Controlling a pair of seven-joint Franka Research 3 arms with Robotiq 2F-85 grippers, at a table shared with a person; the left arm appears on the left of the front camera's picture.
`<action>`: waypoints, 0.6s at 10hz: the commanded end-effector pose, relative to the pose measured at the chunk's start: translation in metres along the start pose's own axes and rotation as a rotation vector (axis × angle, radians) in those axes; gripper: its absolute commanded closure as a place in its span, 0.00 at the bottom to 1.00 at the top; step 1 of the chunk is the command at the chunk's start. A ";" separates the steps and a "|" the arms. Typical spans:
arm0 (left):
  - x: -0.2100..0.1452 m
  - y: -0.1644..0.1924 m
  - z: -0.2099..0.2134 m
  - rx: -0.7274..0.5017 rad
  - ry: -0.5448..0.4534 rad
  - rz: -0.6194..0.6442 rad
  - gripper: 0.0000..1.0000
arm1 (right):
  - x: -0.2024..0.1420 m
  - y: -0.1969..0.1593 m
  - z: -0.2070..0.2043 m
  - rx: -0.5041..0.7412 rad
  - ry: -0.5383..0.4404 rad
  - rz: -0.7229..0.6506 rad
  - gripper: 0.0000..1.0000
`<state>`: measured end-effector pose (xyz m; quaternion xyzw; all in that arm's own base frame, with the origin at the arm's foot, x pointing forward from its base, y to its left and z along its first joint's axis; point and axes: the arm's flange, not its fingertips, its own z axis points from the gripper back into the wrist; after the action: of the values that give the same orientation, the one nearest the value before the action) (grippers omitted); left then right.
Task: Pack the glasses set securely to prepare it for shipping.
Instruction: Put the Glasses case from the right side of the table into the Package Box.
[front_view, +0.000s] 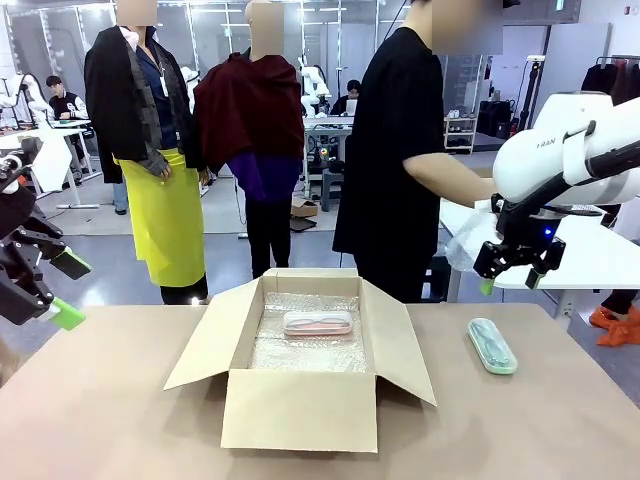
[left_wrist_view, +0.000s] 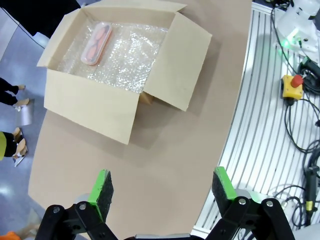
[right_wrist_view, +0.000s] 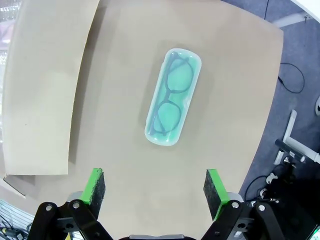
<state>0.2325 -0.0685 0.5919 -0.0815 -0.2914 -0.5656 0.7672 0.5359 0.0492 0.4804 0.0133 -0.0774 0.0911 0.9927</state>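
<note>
The pale pink glasses case (front_view: 317, 323) lies on bubble wrap (front_view: 308, 345) inside the open cardboard box (front_view: 300, 405) at the table's middle; the left wrist view shows the pink case (left_wrist_view: 96, 43) near the box's middle. On the table right of the box lies the mint green case (front_view: 492, 346), and it sits below my right gripper (right_wrist_view: 156, 189) as a green case (right_wrist_view: 173, 96) with dark frames inside. My right gripper (front_view: 514, 275) hangs open above the table's right side. At the left edge my left gripper (front_view: 64, 290) stands open and empty, and its own view shows the left gripper (left_wrist_view: 162, 190) above bare table.
The box's flaps (front_view: 205, 345) are spread outward on both sides and toward me. A person in black (front_view: 400, 150) stands at the far side behind the box, reaching toward a white table. A slotted metal rail with cables and a red-topped button (left_wrist_view: 292, 86) lies beyond the table edge.
</note>
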 end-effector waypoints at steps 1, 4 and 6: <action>-0.001 0.000 0.002 -0.006 -0.007 -0.015 0.00 | 0.001 0.000 0.001 0.001 0.007 0.004 0.00; -0.001 0.000 0.002 -0.006 -0.007 -0.015 0.00 | 0.001 0.000 0.001 0.001 0.007 0.004 0.00; -0.001 0.000 0.002 -0.006 -0.007 -0.015 0.00 | 0.000 0.000 -0.001 0.000 0.002 0.000 0.00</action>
<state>0.2325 -0.0685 0.5919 -0.0815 -0.2914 -0.5656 0.7672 0.5364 0.0492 0.4794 0.0133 -0.0763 0.0911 0.9928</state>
